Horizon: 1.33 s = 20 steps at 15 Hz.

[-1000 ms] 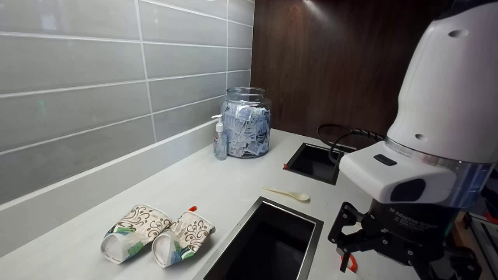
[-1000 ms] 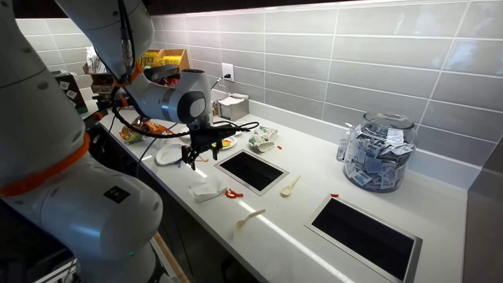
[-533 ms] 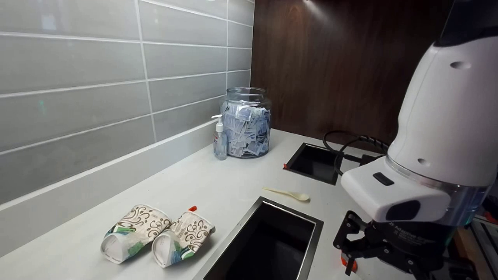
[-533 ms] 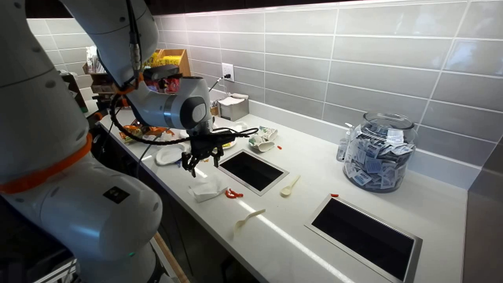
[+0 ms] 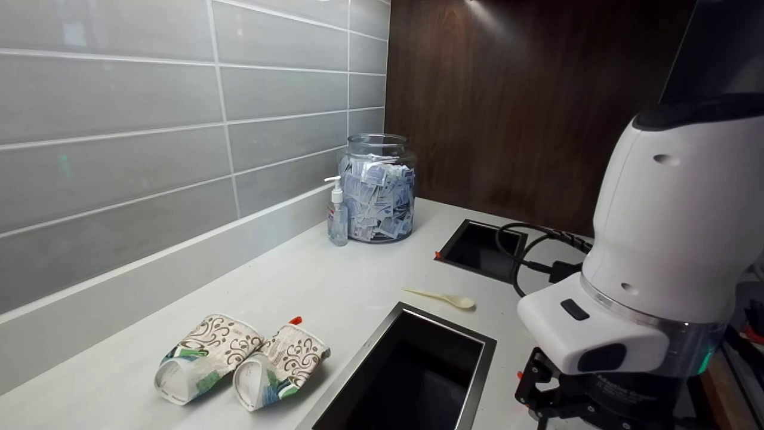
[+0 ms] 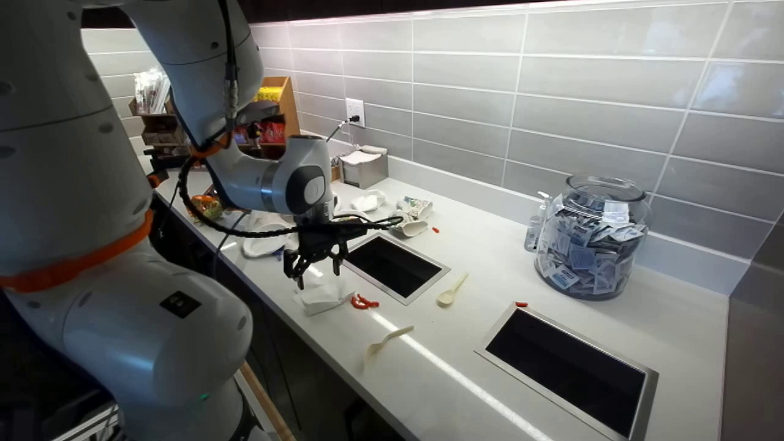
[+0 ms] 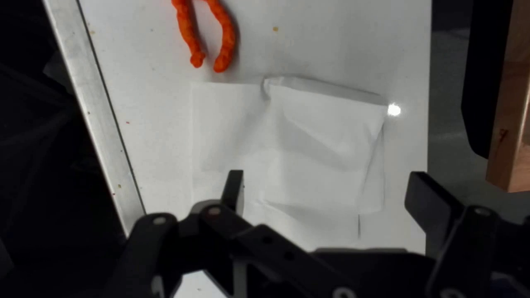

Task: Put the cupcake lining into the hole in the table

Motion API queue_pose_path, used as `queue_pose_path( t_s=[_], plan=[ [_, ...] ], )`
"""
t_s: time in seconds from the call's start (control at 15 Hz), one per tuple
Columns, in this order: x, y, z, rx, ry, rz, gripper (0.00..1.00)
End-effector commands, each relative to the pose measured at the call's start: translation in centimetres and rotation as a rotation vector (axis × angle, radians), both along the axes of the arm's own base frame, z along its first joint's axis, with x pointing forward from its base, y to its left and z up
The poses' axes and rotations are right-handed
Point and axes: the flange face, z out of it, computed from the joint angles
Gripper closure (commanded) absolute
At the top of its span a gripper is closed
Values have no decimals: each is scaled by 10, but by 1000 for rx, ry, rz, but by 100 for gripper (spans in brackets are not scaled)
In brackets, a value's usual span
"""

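Observation:
My gripper [image 6: 318,277] is open and empty, pointing down. In the wrist view its fingers [image 7: 329,181] stand wide apart above a thin, creased white paper sheet [image 7: 319,140], which also lies on the counter in an exterior view [image 6: 321,298]. Red-orange curled pieces [image 7: 225,37] lie just beyond the sheet; they look knobby and solid, and also show in an exterior view [image 6: 365,301]. I cannot tell which of these is the cupcake lining. A dark rectangular hole with a metal rim [image 6: 427,284] is beside them; its rim [image 7: 97,107] runs along the left of the wrist view.
Another framed hole [image 6: 653,392] lies farther along. Pale spoons [image 6: 452,294] lie on the counter. Two crumpled patterned cups [image 5: 283,361] sit by the near hole. A glass jar of packets [image 5: 379,197] and a pump bottle [image 5: 338,218] stand near the wall. A wooden edge [image 7: 511,145] is at right.
My gripper has come down towards the white sheet and stays open. In an exterior view it now hides most of the red-orange piece behind it. The objects on the counter have not moved.

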Motion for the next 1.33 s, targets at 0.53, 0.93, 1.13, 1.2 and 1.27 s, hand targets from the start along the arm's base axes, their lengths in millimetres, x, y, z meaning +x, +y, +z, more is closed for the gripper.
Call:
queue_pose_path(
  t_s=[0.53,0.93,1.13,1.2,1.27],
  plan=[
    [-1,6,-34,28,-18,-5,0],
    [2,0,-41,8,-13,-27,0],
    [6,-1,-44,4,-16,-38,0],
    [7,-1,-45,6,-16,-43,0],
    [8,-1,-47,8,-15,-46,0]
  ],
)
